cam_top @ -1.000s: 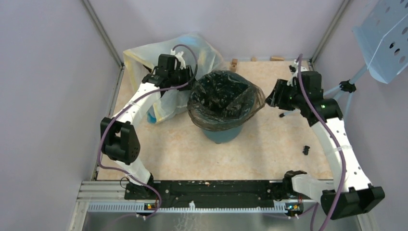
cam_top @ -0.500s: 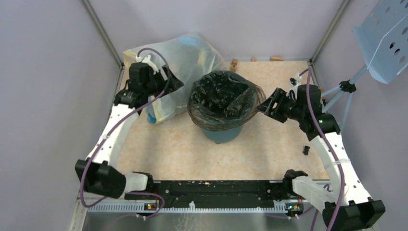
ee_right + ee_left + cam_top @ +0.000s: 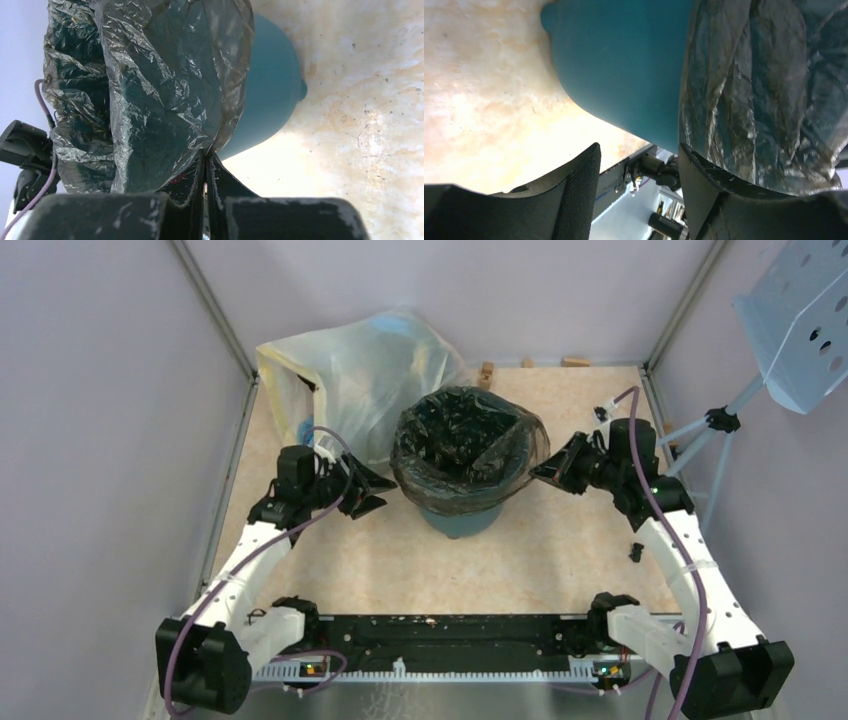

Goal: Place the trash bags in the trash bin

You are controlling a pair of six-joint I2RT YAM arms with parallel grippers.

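The teal trash bin (image 3: 462,523) stands mid-table, lined with a glossy black trash bag (image 3: 465,445) whose edge is folded out over the rim. My left gripper (image 3: 374,491) sits low by the bin's left side, open, with nothing between its fingers (image 3: 574,192); the left wrist view shows the bin wall (image 3: 624,65) and the hanging bag (image 3: 769,90) just ahead. My right gripper (image 3: 546,469) is at the bin's right rim. In the right wrist view it (image 3: 206,161) is shut on the bag's (image 3: 160,90) lower hem, beside the bin (image 3: 272,100).
A large translucent whitish bag (image 3: 350,375) with blue contents leans in the back left corner, just behind my left arm. Small wooden blocks (image 3: 487,370) lie along the back wall. A small black part (image 3: 636,551) lies by the right arm. A blue perforated panel (image 3: 800,310) on a stand is outside at right.
My left arm has swung from the translucent bag forward and down to the bin's left side. My right gripper has closed on the black bag's edge.
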